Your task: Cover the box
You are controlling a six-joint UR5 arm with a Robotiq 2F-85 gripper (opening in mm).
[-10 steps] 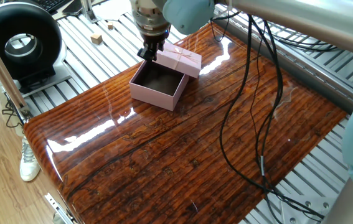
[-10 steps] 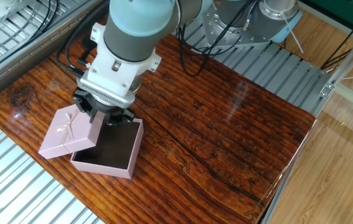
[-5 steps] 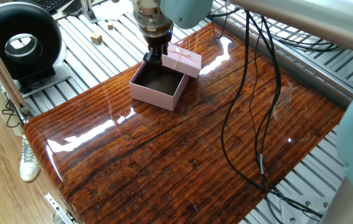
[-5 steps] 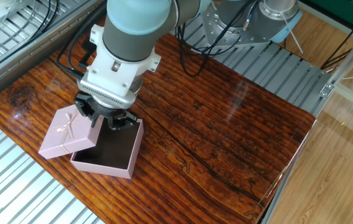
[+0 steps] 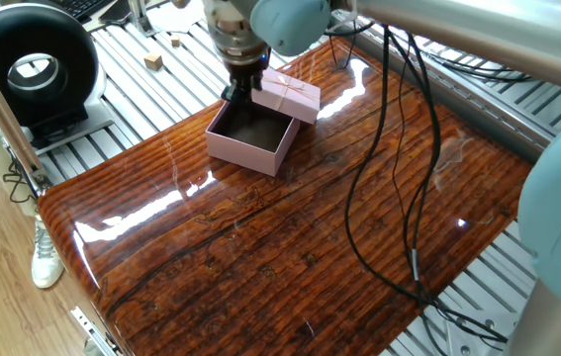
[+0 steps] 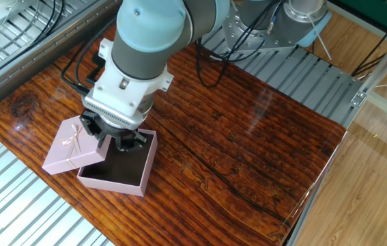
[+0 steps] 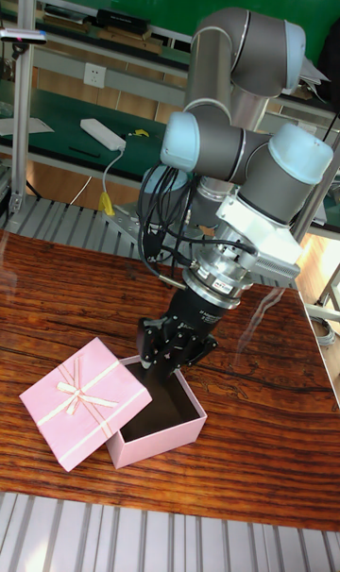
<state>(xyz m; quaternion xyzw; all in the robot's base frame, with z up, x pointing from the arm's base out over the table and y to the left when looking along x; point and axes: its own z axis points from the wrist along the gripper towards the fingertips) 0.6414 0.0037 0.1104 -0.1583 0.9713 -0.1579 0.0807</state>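
The box (image 6: 115, 172) sits uncovered on the bench (image 6: 248, 123), its lid (image 6: 74, 145) leaning on one wall, so the gripper (image 6: 111, 137) hovers at that edge, probably to grasp it; its fingers are spread.

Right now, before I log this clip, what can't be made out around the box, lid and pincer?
- Pincer: its dark fingers blur together in one view, but another shows it open, not gripping the lid.
- Box: in the tall fixed view the lid and pincer hide part of its inside; the lid leans over one edge.
- Lid's inner edge: in the other fixed view the pincer covers part of it.
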